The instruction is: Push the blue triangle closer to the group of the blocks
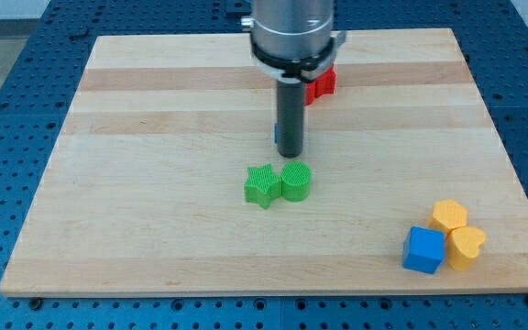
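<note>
My tip [289,154] stands near the board's middle, just above the green blocks in the view. Only a thin blue sliver [276,134] shows at the rod's left edge; this is the blue triangle, and the rod hides most of it. A green star [262,185] and a green cylinder [296,181] sit touching side by side just below the tip. A blue cube [423,249] and two yellow blocks, one [448,216] above it and a heart-shaped one [467,247] to its right, are clustered at the bottom right.
A red block [322,84] sits near the view's top, partly hidden behind the arm's housing [293,32]. The wooden board [136,183] lies on a blue perforated table [26,64].
</note>
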{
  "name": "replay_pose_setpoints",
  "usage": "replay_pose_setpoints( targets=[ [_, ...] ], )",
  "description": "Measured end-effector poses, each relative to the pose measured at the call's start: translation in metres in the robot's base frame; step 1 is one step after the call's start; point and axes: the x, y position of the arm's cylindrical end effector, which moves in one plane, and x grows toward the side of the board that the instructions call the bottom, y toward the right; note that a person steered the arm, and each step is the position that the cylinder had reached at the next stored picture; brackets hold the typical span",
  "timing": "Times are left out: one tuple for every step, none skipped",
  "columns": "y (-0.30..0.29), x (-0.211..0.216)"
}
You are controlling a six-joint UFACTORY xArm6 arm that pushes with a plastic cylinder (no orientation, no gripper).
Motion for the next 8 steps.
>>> replay_pose_setpoints(
  targets=[
    [-0.011, 0.000],
    [-0.045, -0.003],
    [-0.058, -0.029],
    [-0.042, -0.044],
    [0.003, -0.018],
    [0.046, 0.007],
    [0.057, 0.008],
    [0.056, -0.012]
  ],
)
